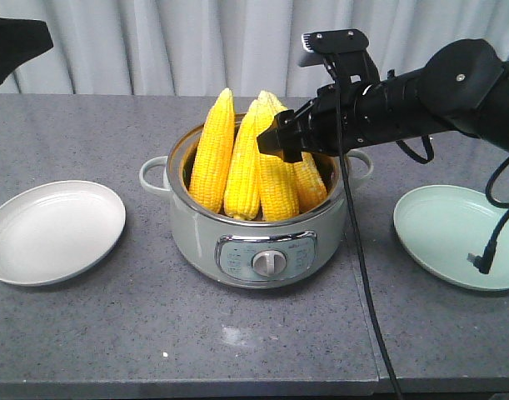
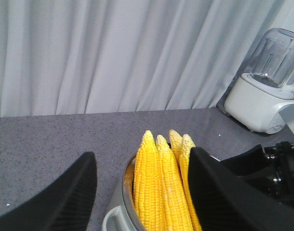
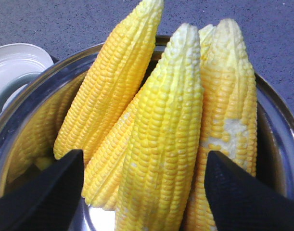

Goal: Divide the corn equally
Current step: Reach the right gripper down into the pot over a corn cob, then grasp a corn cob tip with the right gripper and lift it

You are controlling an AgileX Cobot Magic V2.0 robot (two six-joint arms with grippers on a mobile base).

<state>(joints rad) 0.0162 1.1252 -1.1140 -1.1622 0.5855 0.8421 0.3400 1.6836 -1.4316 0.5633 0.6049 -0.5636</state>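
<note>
The corn stands upright, tips up, crowded together inside an electric cooker at the middle of the grey surface. The right hand is at the cobs' upper part with its fingers spread wide on either side of them, gripping nothing. The left hand hangs well apart from the cooker, fingers also spread. A white plate lies left of the cooker and a pale green plate right of it.
</note>
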